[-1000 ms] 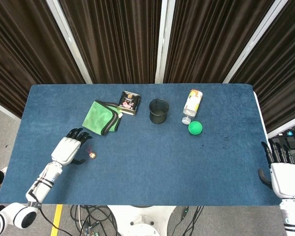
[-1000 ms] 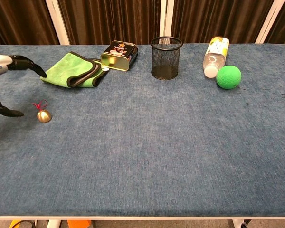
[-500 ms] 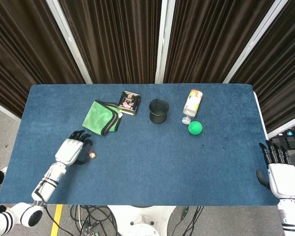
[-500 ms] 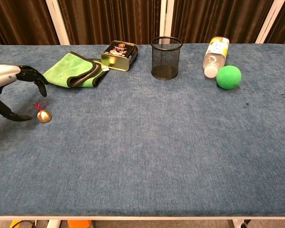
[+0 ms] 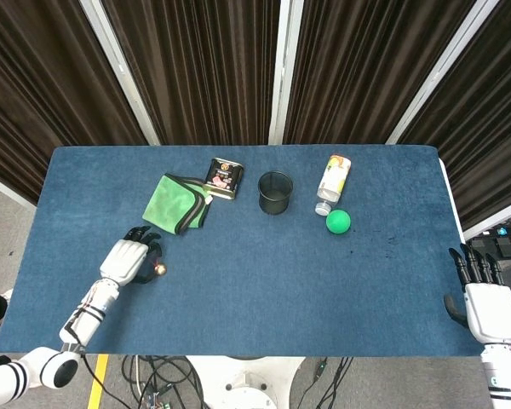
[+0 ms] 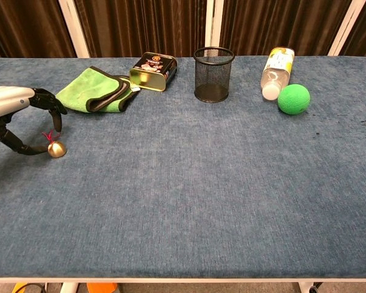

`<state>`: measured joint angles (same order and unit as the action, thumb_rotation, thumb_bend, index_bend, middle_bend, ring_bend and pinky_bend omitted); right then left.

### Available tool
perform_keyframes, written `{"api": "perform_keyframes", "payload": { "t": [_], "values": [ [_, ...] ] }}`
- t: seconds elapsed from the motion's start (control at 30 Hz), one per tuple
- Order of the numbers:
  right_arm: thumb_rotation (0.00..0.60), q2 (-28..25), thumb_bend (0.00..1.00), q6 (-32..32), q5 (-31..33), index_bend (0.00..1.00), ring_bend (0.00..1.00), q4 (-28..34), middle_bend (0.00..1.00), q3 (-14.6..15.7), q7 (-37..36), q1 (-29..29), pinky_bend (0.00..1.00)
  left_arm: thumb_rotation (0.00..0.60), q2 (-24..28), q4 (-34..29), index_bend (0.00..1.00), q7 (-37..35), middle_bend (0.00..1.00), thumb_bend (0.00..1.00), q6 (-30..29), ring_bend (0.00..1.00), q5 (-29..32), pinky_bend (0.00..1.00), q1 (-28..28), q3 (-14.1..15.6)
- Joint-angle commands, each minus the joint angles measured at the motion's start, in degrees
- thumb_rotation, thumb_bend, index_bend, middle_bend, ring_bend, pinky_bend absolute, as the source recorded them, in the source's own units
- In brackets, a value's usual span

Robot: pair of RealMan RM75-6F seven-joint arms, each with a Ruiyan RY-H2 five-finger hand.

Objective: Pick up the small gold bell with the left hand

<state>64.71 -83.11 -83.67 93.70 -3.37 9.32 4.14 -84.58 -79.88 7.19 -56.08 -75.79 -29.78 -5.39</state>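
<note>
- Chest view shows the small gold bell point(image 6: 56, 149) sitting on the blue bench point(image 6: 189, 183) near the left edge, its red loop point(image 6: 49, 136) lying just behind it.
- The left hand point(image 6: 19, 116) brackets the bell from the left: thumb low at the bell's near-left side, fingers point(image 6: 53, 108) curled over the loop. Contact looks close, but a closed pinch cannot be confirmed, so the bell does not read as held.
- That low, sideways pose probably suits a pinch on something this small.
- Head view puts the right hand point(image 5: 485, 300) at the bench's near right corner, fingers apart and holding nothing, well clear of the work.
- Green cloth point(image 6: 94, 90), tin point(image 6: 152, 70), mesh cup point(image 6: 213, 74), bottle point(image 6: 276, 72) and green ball point(image 6: 293, 99) line the far side, out of the reach path.
</note>
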Motion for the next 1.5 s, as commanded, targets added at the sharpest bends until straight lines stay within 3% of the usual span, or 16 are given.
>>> {"api": "perform_keyframes", "payload": {
  "t": [0.03, 0.7, 1.5],
  "values": [
    [0.6, 0.07, 0.27, 0.08, 0.11, 0.0, 0.0, -0.08, 0.0, -0.01, -0.01, 0.02, 0.0, 0.6, 0.25, -0.75, 0.43, -0.64, 0.19, 0.26, 0.13, 0.05, 0.12, 0.1, -0.12, 0.04],
    [0.6, 0.43, 0.27, 1.14, 1.09, 0.0, 0.0, -0.71, 0.0, -0.02, -0.28, 0.31, 0.0, 0.6, -0.1, -0.18, 0.49, -3.65, 0.2, 0.31, 2.37, 0.05, 1.92, 0.1, -1.75, -0.03],
    [0.6, 0.7, 0.28, 1.6, 1.49, 0.0, 0.0, -1.0, 0.0, -0.01, -0.42, 0.53, 0.0, 0.6, 0.61, -0.68, 0.52, -2.48, 0.2, 0.36, 2.86, 0.05, 3.99, 0.1, -2.26, 0.3]
  ]
}}
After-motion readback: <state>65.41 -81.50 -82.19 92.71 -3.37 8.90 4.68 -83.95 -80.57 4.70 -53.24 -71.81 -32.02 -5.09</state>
